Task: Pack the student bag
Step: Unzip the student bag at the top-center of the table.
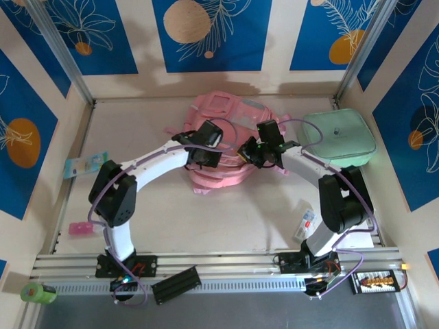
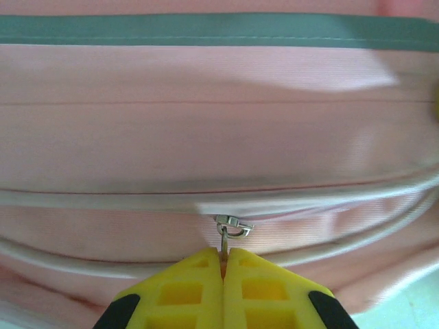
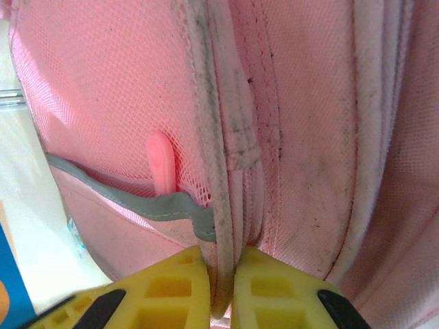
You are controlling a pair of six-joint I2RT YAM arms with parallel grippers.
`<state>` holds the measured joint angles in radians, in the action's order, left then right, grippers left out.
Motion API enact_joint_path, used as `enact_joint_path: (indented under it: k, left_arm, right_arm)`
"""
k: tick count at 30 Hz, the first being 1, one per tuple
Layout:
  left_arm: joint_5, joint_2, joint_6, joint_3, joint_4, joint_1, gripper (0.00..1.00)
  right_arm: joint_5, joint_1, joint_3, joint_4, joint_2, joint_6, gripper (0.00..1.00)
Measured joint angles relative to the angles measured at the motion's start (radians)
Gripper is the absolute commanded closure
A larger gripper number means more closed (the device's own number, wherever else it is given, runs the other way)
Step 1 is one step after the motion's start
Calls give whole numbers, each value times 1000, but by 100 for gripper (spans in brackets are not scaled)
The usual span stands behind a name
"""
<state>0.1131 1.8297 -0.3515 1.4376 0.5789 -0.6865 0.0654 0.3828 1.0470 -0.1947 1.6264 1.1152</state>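
We see the pink student bag (image 1: pixel 230 110) lying flat, rear centre, patch side up. We note a grey trim band (image 3: pixel 137 204), mesh pocket (image 3: pixel 103 96), grimy piping (image 3: pixel 216 137), metal zip pull (image 2: pixel 232 226).

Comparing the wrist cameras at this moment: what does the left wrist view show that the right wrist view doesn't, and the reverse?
Left wrist view: the left gripper is shut on the metal zip pull, with a grey-green band across the top. Right wrist view: the right gripper pinches a piped seam, beside a pink tab on mesh. Both: the pink fabric of the student bag, gripped close up.
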Motion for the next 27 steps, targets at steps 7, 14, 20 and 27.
enact_joint_path:
  k: [7, 14, 20, 27]
  left_arm:
    - [-46, -8, 45, -27, -5, 140, 100]
    - [-167, -56, 66, -96, -65, 126, 100]
    - [-208, -90, 62, -144, -93, 39, 100]
    - [-230, -92, 50, -103, -75, -54, 100]
  right_arm:
    - [-24, -41, 0, -54, -38, -64, 90]
    - [-1, -109, 18, -99, -39, -196, 90]
    - [-6, -184, 18, -113, -46, -251, 52]
    - [-54, -189, -62, -139, -254, -68, 38]
